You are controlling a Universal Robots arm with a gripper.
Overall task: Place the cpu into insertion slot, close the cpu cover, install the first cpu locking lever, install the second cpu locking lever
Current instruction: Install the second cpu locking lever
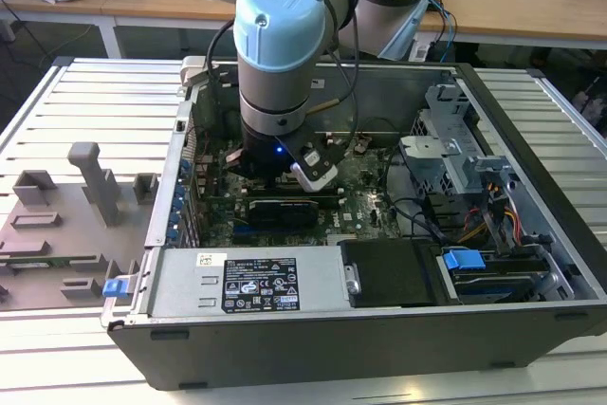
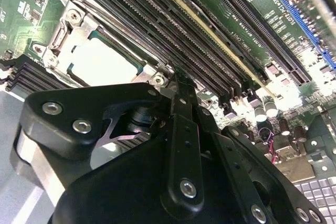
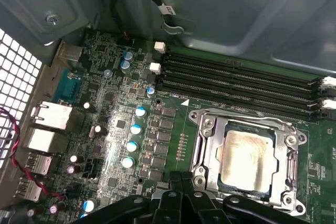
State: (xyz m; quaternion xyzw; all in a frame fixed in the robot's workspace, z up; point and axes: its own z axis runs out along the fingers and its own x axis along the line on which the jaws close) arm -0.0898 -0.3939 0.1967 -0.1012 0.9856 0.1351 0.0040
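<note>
Cpu (image 3: 247, 158) lay seated under closed cpu cover (image 3: 207, 153); gripper (image 3: 181, 184), fingers together and empty, hovered beside the cover's edge, needing square, light lever contact.

We see the arm (image 1: 275, 54): grey tubes, light-blue joint caps, black screw-studded gripper (image 2: 181, 108), blue wrist LED.

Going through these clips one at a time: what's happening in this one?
A robot arm is reaching down into an open computer case, working over the green motherboard. In both wrist views the cpu already sits in the insertion slot, and the cpu cover lies closed down around it, the chip's metal top showing through its window. The gripper hangs just beside the socket, near one corner of the cover, and appears to hold nothing.
</note>
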